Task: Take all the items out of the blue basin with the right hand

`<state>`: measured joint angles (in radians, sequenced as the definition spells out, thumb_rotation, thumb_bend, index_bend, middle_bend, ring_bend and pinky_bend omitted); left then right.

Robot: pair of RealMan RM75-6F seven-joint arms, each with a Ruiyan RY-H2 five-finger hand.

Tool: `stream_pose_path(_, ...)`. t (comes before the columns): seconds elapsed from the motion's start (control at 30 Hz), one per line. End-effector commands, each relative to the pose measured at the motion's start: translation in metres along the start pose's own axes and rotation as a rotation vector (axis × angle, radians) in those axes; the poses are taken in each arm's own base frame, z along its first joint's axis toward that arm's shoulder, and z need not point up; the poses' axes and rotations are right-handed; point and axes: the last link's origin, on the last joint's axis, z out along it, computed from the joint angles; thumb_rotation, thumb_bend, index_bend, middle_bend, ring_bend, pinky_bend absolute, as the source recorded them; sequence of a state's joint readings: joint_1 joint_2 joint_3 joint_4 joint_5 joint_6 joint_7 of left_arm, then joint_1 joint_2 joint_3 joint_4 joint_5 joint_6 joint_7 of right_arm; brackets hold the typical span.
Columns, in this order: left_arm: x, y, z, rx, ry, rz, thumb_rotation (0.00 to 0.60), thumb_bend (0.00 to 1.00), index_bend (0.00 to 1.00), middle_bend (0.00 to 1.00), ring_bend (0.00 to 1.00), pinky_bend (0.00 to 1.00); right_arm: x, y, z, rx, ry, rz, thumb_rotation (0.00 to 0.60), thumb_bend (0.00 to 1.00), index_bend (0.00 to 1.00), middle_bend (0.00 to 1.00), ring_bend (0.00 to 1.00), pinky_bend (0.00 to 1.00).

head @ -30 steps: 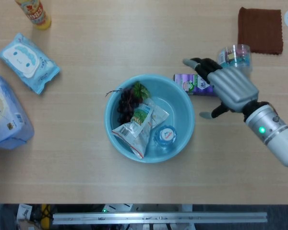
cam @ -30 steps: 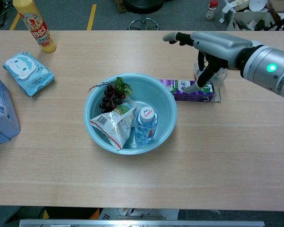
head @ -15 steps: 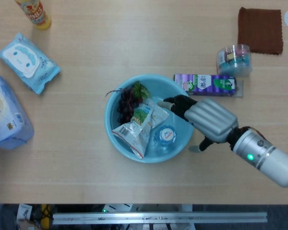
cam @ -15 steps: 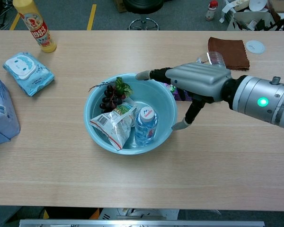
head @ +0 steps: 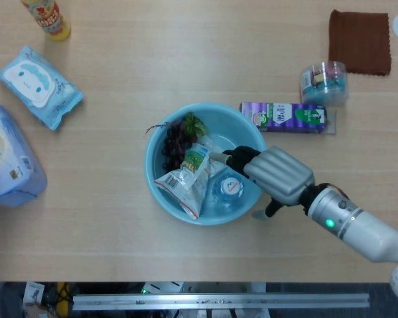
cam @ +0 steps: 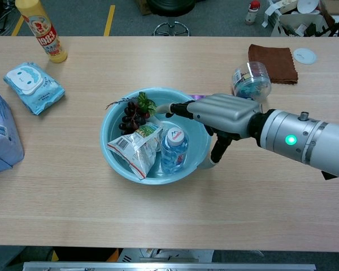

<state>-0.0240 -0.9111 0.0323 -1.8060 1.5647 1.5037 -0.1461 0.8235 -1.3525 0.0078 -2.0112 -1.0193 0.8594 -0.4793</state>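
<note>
A light blue basin stands mid-table. Inside it lie dark grapes with a green leaf, a snack packet and a small water bottle with a blue-and-white cap. My right hand hovers over the basin's right side, fingers stretched out flat above the bottle and toward the packet, thumb hanging outside the rim; it holds nothing. The left hand appears in neither view.
A purple toothpaste box lies just right of the basin, with a clear plastic cup and a brown cloth beyond. Two wipe packs and a yellow bottle sit at the left.
My right hand has come from above the box leftward and toward the front edge, and now reaches over the basin's right side with fingers above the bottle.
</note>
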Motion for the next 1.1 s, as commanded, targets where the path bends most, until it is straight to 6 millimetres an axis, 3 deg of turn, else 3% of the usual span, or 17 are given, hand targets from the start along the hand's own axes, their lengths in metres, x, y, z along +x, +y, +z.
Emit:
stream_pose_path(0.03,0.001,-0.001,0.000,0.002,0.001,0.001,0.600,0.05,0.10,0.16,0.12,0.17,-0.006,-0.001,0.007,0.000,-0.010,0.007,0.600,0.00,0.10,0.18,0.17,0.56)
stream_pose_path(0.23,0.002,-0.001,-0.001,0.000,0.005,0.002,0.600,0.05,0.10,0.16,0.12,0.17,-0.008,-0.005,0.016,0.012,-0.002,0.012,0.600,0.03,0.16,0.22,0.22,0.59)
stream_pose_path(0.47,0.002,-0.002,-0.001,0.001,0.001,0.003,0.600,0.05,0.10,0.16,0.12,0.17,-0.009,-0.007,0.018,0.020,-0.004,0.010,0.600,0.15,0.28,0.28,0.29,0.64)
stream_pose_path(0.9,-0.001,-0.003,0.000,0.002,-0.005,0.001,0.600,0.05,0.10,0.16,0.12,0.17,-0.010,-0.002,0.018,-0.010,-0.024,0.011,0.600,0.21,0.29,0.30,0.32,0.69)
stream_pose_path(1.1,-0.002,-0.004,0.000,0.003,-0.008,-0.001,0.600,0.05,0.10,0.16,0.12,0.17,-0.009,-0.003,0.022,-0.025,-0.014,0.033,0.600,0.31,0.42,0.37,0.42,0.77)
